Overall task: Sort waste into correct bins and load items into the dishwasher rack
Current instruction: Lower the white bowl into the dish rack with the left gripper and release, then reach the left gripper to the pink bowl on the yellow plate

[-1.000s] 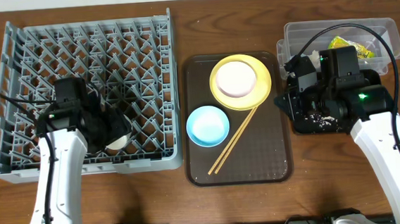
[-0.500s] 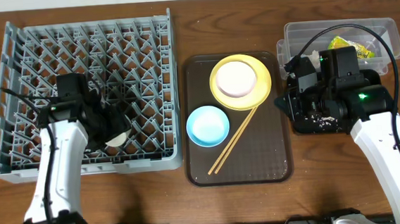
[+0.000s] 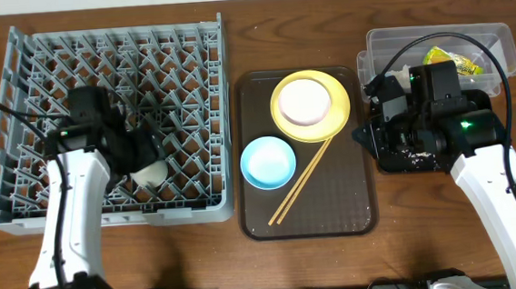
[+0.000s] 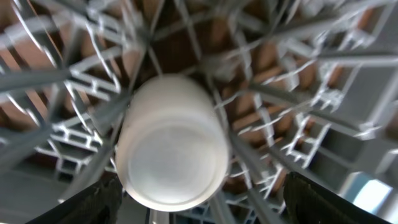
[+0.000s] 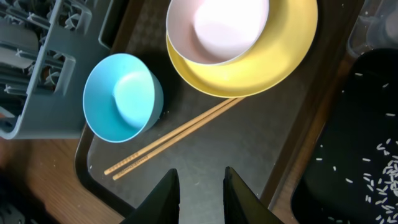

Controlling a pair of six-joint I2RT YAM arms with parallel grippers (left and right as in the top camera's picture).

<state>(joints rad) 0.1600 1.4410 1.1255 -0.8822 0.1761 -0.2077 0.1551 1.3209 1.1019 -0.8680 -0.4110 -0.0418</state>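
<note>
Small white cup (image 4: 171, 143) amid dishwasher rack (image 3: 113, 32) pegs; left claw (image 4: 208, 200) clear both sides

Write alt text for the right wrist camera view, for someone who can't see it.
The right gripper, fingers slightly apart and empty, hovers over a brown tray holding a white bowl on a yellow plate, a blue bowl and two chopsticks. A black tray with rice grains lies at right; the rack corner upper left.
</note>
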